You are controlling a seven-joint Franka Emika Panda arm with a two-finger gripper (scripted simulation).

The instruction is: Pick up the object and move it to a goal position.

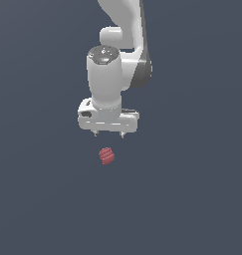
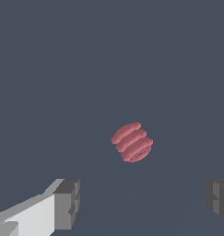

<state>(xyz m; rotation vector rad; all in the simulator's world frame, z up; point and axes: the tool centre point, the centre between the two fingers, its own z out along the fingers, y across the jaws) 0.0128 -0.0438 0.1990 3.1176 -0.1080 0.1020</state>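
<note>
Grey finger pads [image 2: 67,203] of the white end effector [image 1: 108,133] are spread wide, holding nothing. Small dull-red ridged lump [image 1: 107,156] lies on the desk below; I would centre, then descend straight.

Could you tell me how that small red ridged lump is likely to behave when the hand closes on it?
The red ridged lump looks roundish, so it may roll if nudged off-centre. Its ridges could give the fingers some purchase rather than a slippery face. It looks much narrower than the open hand, so it should fit between them easily.
</note>
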